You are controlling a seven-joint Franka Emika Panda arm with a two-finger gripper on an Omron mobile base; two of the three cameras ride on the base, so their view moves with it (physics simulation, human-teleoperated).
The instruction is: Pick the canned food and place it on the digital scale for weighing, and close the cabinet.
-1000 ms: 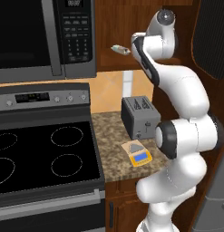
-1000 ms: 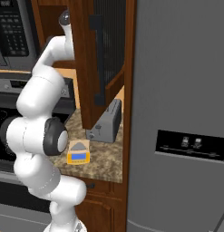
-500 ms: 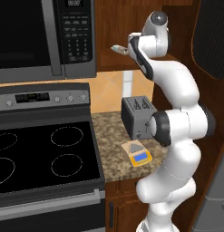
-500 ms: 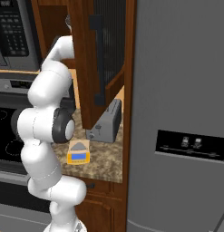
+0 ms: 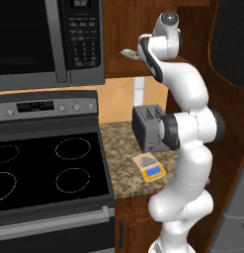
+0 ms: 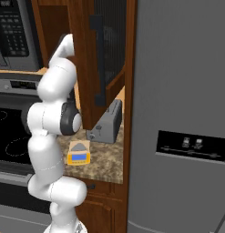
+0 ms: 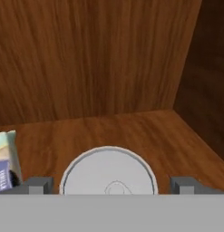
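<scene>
STEP: you're on the pick, inside the cabinet (image 6: 93, 63) | CAN: canned food (image 7: 109, 171) on the shelf's front edge | PINCER: pincer (image 7: 111, 185) apart, straddling it | NEXT: clamp, lift; digital scale (image 5: 149, 167) waits near the tabletop's front edge

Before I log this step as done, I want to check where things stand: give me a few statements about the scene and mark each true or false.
1. The canned food lies between the open fingers of the end effector. True.
2. The digital scale already carries the can. False: its plate is bare, and the can sits on the cabinet shelf.
3. The cabinet door is shut. False: it stands swung open.
4. The scale lies on the counter in front of the toaster. True.
5. A pale wrapped item sits on the shelf beside the can. True.
</scene>
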